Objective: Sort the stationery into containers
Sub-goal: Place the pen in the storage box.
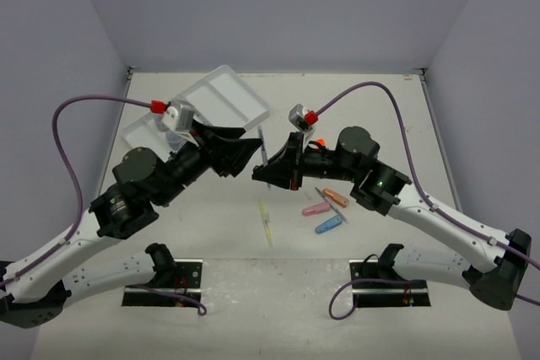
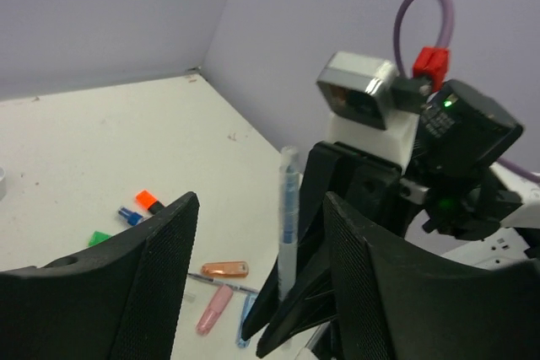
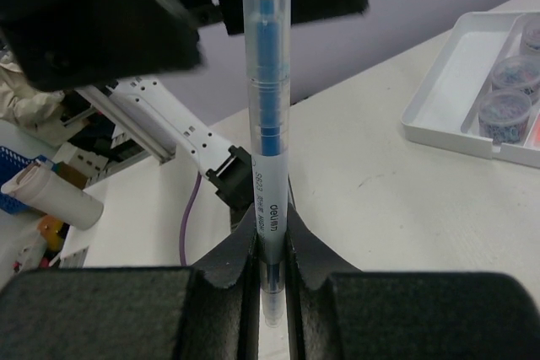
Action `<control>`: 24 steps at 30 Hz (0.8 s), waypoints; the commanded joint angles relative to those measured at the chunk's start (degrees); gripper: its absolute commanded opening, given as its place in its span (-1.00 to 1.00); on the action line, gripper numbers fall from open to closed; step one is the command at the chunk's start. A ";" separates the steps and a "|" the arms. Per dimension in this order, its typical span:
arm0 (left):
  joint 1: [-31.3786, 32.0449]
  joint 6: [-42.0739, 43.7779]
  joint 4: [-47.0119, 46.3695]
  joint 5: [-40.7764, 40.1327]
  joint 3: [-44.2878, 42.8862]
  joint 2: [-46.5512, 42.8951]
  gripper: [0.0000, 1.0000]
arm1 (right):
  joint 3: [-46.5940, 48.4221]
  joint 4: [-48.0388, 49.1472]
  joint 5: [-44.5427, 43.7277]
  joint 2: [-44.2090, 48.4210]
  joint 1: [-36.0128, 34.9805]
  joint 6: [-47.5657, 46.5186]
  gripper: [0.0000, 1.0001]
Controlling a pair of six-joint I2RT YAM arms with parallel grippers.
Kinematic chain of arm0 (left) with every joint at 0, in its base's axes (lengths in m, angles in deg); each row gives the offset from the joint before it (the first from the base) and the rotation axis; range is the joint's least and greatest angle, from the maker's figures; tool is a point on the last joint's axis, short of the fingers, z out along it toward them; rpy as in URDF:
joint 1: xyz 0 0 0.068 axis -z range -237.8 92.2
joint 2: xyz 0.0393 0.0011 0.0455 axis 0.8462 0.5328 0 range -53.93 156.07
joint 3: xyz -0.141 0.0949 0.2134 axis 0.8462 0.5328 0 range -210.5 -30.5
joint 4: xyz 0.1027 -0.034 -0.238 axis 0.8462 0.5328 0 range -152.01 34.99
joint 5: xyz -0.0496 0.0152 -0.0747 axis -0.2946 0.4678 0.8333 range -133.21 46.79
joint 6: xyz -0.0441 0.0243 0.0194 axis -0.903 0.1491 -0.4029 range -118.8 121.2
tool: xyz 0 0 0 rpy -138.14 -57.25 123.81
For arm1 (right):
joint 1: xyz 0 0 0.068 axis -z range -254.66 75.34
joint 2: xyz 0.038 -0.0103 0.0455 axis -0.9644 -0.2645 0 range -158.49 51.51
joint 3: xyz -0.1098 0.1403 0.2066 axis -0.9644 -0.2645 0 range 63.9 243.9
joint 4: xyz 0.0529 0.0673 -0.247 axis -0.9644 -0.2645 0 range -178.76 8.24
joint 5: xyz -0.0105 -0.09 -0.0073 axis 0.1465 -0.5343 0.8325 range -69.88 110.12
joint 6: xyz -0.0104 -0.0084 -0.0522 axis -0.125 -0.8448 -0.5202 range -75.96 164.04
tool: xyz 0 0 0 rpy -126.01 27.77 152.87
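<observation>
Handover, by the look of it, just beside the white tray (image 1: 226, 94) — right gripper (image 3: 272, 250) pinched tight on the upright blue pen (image 3: 268, 124), left gripper (image 2: 261, 208) gaping either side of it, not touching. Jars (image 3: 504, 111) are in the tray; yellow pen (image 1: 267, 223) and oblong pieces (image 1: 316, 208) lie outside it — plenty left.

The top camera looks down from high behind the two black robot arms (image 1: 143, 179) at the whole white table (image 1: 278, 292). Each wrist camera sits close behind its own black fingers (image 2: 152, 284), facing the other arm; all three see the thin clear blue pen (image 1: 264, 147).
</observation>
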 commanded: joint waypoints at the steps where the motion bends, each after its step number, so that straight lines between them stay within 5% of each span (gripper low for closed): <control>1: 0.18 -0.17 -2.79 3.17 1.92 2.49 0.14 | 0.17 2.58 0.35 1.03 -0.24 -0.01 -1.00; 4: 0.18 -0.42 -4.56 5.44 2.18 4.52 -0.08 | 0.52 2.58 0.43 0.78 -0.24 -0.18 -1.00; 8: 0.18 -0.93 -5.82 7.47 2.07 7.81 -0.94 | 0.13 3.22 -1.21 0.77 -0.24 -0.07 -1.00; 11: 0.09 -0.96 -4.11 3.62 1.58 9.15 -1.00 | -0.62 2.85 -3.76 1.03 -0.24 -0.10 -0.85; 14: -1.23 -2.29 3.59 -12.14 -1.97 13.19 -1.00 | -2.48 -2.35 -17.78 1.44 -0.22 1.68 0.96; 19: -20.96 -8.45 17.21 -21.93 -13.04 26.80 -1.00 | -11.12 -8.14 -42.66 5.10 0.44 11.55 0.98; 24: -37.39 -12.22 21.54 -24.68 -25.42 43.26 -1.00 | -20.56 -8.82 -47.93 13.78 0.46 14.80 0.98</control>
